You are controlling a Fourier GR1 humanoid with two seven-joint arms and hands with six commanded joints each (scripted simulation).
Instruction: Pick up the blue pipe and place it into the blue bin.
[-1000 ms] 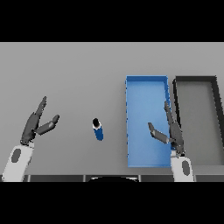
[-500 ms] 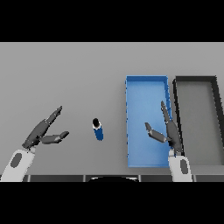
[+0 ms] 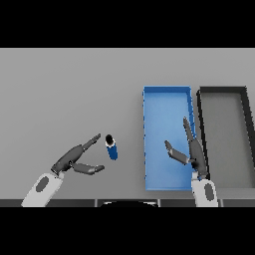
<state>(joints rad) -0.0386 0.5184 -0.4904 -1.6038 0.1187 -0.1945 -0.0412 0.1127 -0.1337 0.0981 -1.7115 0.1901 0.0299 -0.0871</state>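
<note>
Pipe short, likely rigid, light, smooth; take it across its middle. Left robot hand spread wide just left of it; right robot hand open over bin.

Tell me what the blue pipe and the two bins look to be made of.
Blue pipe: probably plastic, going by its flat blue body and dark end; metal cannot be ruled out. Blue bin: looks like moulded plastic, with thin upright walls in one matte blue. Black bin: likely the same make, matte dark walls around a grey floor. None shows gloss or grain.
</note>
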